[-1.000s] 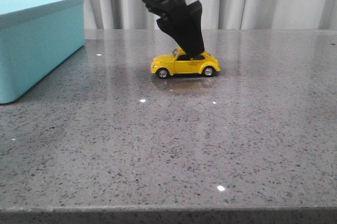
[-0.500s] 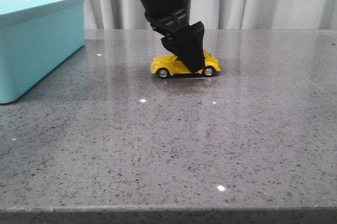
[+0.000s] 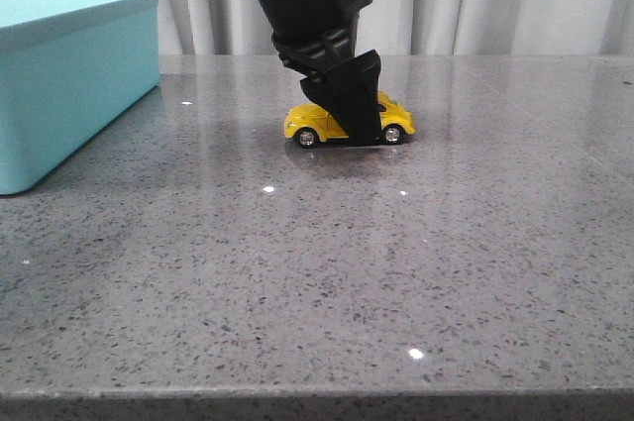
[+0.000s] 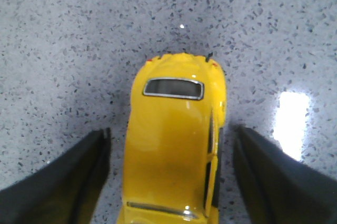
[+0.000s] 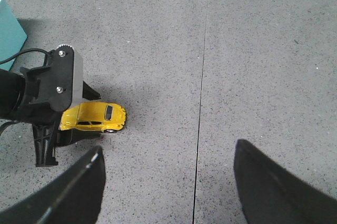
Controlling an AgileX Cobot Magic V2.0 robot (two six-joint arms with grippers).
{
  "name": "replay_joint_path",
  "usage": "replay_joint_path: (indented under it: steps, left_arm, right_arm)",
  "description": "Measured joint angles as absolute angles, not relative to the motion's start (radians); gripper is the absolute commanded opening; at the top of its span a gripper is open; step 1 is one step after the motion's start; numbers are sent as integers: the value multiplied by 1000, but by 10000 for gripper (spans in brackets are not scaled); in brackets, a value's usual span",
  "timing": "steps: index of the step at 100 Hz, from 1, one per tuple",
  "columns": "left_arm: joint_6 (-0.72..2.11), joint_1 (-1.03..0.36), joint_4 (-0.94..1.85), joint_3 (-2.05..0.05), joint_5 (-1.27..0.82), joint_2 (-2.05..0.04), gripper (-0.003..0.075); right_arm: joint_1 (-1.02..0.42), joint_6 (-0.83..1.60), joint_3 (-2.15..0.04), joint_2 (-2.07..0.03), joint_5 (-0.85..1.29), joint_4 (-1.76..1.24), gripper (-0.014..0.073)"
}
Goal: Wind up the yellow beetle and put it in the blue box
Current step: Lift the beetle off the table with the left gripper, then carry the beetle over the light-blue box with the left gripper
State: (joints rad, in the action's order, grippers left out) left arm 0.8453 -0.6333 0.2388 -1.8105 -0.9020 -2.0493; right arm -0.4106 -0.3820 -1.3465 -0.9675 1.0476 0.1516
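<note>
Nearest the robot, the grey stone table lies bare. Mid-table stands the yellow beetle on its wheels, the left gripper lowered around it: fingers spread either side of the body, a gap showing on each flank, nothing clasped. The right gripper hangs high, wide apart and empty. The car looks small, light, rigid and glossy, so likely slippery and free-rolling; squeezing its doors mid-body seems safest. Farther left sits the blue box; its inside is hidden.
</note>
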Motion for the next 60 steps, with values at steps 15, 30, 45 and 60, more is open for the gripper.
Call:
replay_joint_path:
  steps: [15,30,45,60]
  left_arm:
    - [845,-633,239,-1812,-904,-2049,249]
    - [845,-633,235,-1857,-946,-2051,219]
    - [820,-633,230,-1981,-1033,-2051,219]
    - [733,-619,196,-2160,-1131,-2051,219]
  right_arm:
    - [-411,-382,-1346,-968,1048,152,517]
    - [-411,-382,-1346,-968,1048,152,517]
    - [-411,-382,-1346,-968,1048,152,517]
    - [-411,-382,-1346,-968,1048,152,517]
